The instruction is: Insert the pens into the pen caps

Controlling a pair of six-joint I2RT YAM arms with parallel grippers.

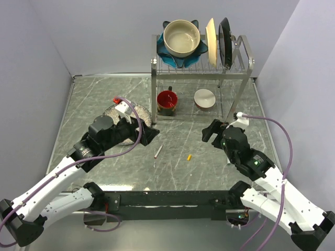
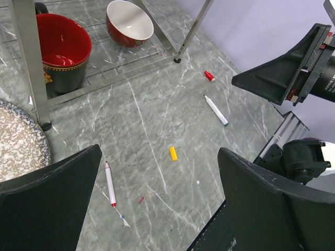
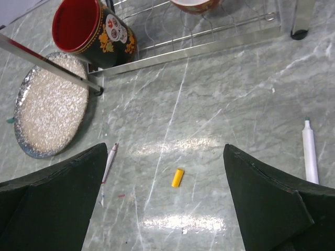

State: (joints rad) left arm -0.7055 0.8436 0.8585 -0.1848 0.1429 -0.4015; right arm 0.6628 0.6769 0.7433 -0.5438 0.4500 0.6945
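- The left gripper [image 2: 157, 209] hangs over the marble table [image 2: 157, 120], its jaws spread wide. It holds nothing and touches neither pen nor cap.
- The right gripper [image 3: 165, 209] is spread just as wide and is also empty, facing the left one across the middle of the table.
- A red-tipped pen [image 2: 110, 184] lies flat and uncapped near the speckled plate [image 2: 15, 141], on the left gripper's side.
- The yellow cap [image 3: 178, 178] lies alone between the two grippers, apart from both pens.
- A green-tipped pen [image 2: 216, 110] lies uncapped on the right gripper's side (the top view hides it behind that arm). The red cap [image 2: 209, 76] is near it, towards the dish rack [image 2: 26, 63].
- A red mug [image 2: 57, 47] and a bowl [image 2: 128, 21] stand on the rack's lower shelf.
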